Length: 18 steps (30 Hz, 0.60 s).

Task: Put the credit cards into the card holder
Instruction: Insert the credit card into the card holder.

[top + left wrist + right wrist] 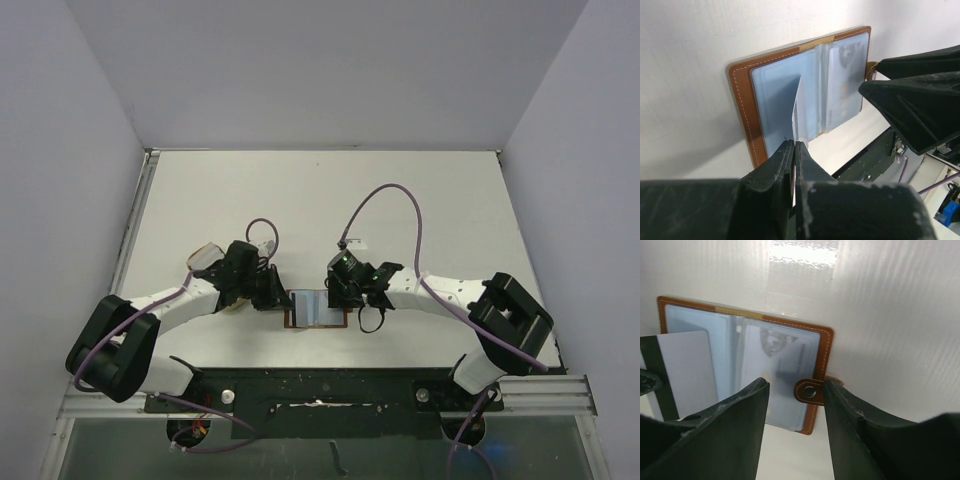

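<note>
The card holder [317, 310] lies open on the table between the two arms, brown leather outside [742, 107] and pale blue sleeves inside [700, 320]. My left gripper [794, 145] is shut on a pale credit card [796, 115] that stands on edge over the holder's left half. From the right wrist view this card [687, 370] shows a dark stripe along its left side. A second card [782, 365] sits inside the right sleeve. My right gripper [793, 390] is open above the holder's right edge, its fingers on either side of the snap tab [807, 390].
The right gripper's fingers [912, 97] stand close to the right of the holder in the left wrist view. A pale tan thing [207, 255] shows partly behind the left arm. The black base rail [320, 385] runs along the table's near edge.
</note>
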Tool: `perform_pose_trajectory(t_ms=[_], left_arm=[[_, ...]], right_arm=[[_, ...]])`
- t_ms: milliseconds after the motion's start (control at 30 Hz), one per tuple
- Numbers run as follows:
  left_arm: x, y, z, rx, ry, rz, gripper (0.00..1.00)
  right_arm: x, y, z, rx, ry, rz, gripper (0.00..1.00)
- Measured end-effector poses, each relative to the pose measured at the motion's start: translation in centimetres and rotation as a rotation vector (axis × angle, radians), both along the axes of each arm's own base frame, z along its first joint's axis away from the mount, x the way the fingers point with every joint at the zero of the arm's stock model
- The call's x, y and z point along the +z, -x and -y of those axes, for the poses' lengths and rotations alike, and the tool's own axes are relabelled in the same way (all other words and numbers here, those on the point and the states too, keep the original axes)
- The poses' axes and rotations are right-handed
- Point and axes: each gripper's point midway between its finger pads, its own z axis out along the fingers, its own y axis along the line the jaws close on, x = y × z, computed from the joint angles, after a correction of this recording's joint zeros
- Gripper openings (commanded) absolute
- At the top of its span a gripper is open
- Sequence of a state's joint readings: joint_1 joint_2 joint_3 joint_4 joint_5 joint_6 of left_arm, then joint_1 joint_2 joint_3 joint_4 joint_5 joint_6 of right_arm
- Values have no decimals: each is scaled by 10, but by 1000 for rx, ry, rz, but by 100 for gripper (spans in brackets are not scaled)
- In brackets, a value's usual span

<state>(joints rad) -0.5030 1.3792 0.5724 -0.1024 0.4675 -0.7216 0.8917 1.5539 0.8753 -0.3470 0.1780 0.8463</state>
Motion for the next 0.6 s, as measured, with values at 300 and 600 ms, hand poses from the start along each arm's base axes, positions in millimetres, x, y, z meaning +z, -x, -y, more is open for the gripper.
perform_pose_trajectory(t_ms=[300,600], left_arm=[[-6,0,-5,15,-45,2,0],[-10,0,-8,20,-70,6,0]], right_arm=[[-8,4,26,-36,116,-8,43],[0,0,46,-76,215,13,38]])
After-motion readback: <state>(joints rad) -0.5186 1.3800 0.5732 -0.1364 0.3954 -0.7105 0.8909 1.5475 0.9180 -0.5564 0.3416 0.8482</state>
